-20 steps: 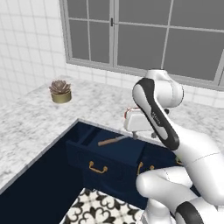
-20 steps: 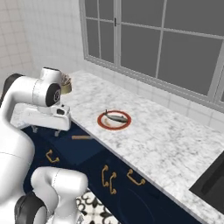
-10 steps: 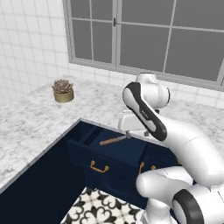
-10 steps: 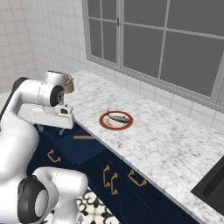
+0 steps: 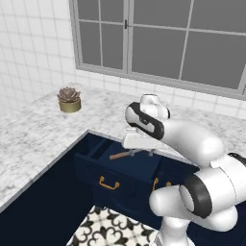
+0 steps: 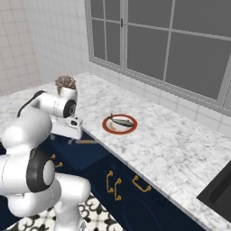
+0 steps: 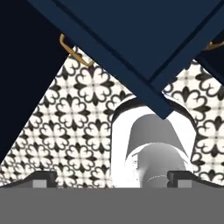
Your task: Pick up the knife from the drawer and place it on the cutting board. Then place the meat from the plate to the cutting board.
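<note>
The navy drawer [image 5: 120,174] stands pulled out under the counter, its brass handle [image 5: 109,183] facing the floor tiles. Inside lies the knife [image 5: 118,155], wooden handle pointing left; its handle also shows beside the counter edge [image 6: 85,141]. My gripper [image 5: 142,151] hangs open just above the drawer, to the right of the knife handle, holding nothing. Seen from the hand, the dark fingertips [image 7: 41,177] stand wide apart over the drawer's front [image 7: 131,48] and the floor. The grey fish-shaped meat [image 6: 122,121] lies on the red-rimmed plate [image 6: 108,127]. The cutting board is out of view.
A small potted succulent [image 5: 69,99] sits at the back left of the marble counter [image 5: 33,139]. Navy cabinet doors with brass handles [image 6: 115,185] run below the counter. A dark sink edge [image 6: 219,189] is at the far right. Windows line the back wall.
The arm has swung down and leftward, bringing the hand lower over the open drawer. The jaws stayed open. Knife, plate and meat have not moved.
</note>
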